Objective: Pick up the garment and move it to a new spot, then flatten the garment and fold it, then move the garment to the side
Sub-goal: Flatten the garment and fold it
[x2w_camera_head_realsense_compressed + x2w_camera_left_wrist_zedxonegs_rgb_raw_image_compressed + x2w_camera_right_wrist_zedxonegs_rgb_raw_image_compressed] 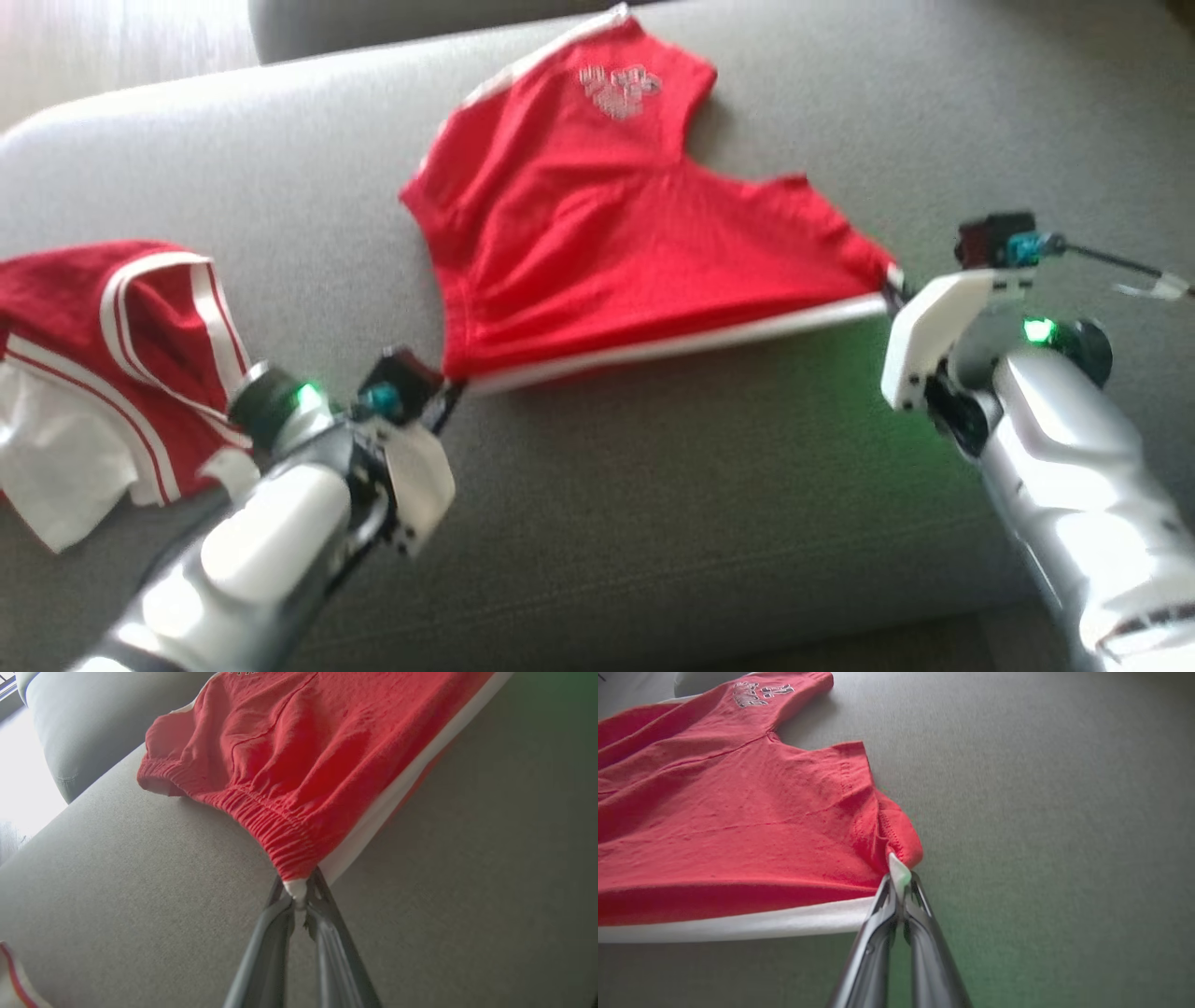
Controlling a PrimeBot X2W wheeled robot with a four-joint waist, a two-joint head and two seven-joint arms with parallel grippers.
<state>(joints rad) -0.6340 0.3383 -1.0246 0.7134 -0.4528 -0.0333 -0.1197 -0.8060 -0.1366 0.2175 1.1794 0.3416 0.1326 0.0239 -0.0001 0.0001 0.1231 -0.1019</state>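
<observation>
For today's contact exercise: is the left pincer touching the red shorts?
Touching. The left wrist view shows the left pincer shut on the white-trimmed corner of the red shorts.

The garment (607,252), a pair of bright red shorts with a white stripe (672,345) running along its near edge and a pale printed logo (619,89) on the far leg, is lying spread and lightly wrinkled on the grey sofa cushion (709,485). Its near edge is stretching straight between two corners, the gathered waistband (261,821) end sitting pinched in the left tool (299,895) and the leg-hem end in the right tool (900,884).
</observation>
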